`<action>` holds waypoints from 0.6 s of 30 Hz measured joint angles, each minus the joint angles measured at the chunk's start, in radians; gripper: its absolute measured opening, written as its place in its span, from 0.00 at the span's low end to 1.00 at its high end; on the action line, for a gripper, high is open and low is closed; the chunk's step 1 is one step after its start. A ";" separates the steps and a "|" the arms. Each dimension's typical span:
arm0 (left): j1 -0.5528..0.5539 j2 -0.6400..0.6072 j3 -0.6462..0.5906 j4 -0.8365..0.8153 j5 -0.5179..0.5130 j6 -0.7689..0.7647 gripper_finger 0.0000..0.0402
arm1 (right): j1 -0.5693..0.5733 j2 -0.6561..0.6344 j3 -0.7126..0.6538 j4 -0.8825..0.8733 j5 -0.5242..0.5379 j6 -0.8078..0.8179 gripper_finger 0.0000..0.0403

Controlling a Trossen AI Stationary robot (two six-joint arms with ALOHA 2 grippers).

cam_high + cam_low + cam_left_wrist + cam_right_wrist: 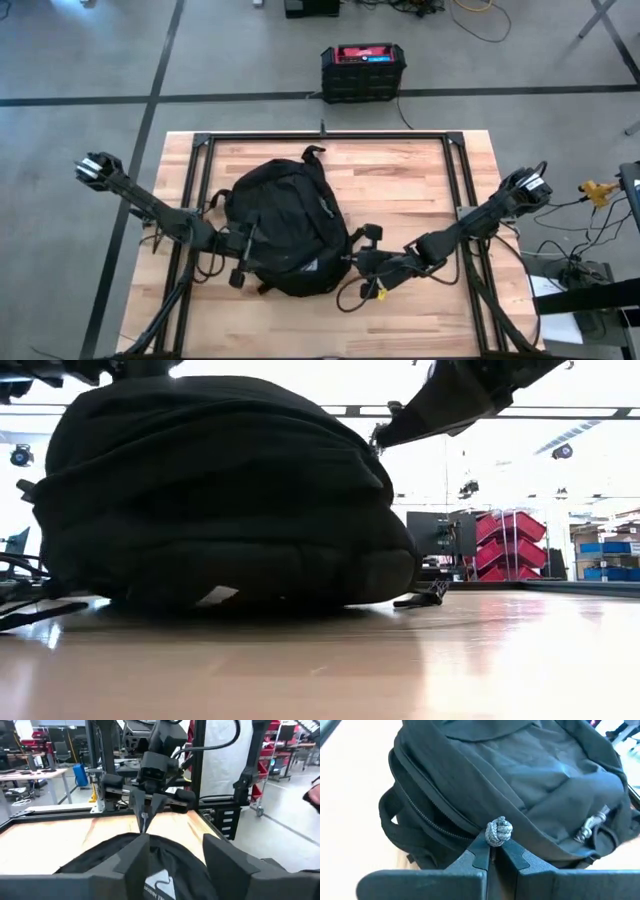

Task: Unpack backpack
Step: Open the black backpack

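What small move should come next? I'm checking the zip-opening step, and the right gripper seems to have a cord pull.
Probably draw the right gripper along the zip line. It is shut on the knotted pull, the zip on the backpack looks partly open, and the left gripper is at the bag's other side, open, seemingly bracing it.

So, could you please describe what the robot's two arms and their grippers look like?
Both arms are dark and slender, built of jointed segments, with pale blocks at their outer ends and black cables trailing along them. The left gripper and right gripper each carry two matte black, wedge-shaped fingers that taper to narrow tips. A small yellow tag hangs by the right arm's wrist cabling.
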 joint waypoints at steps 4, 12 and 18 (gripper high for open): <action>0.001 0.187 0.098 -0.007 -0.019 -0.007 0.49 | -0.007 0.056 0.004 0.086 -0.032 -0.047 0.00; 0.007 0.495 0.428 -0.284 -0.025 -0.142 0.53 | -0.010 0.103 0.033 0.092 -0.050 -0.045 0.00; 0.017 0.646 0.672 -0.722 -0.190 -0.258 0.54 | -0.010 0.103 0.040 0.090 -0.060 -0.049 0.00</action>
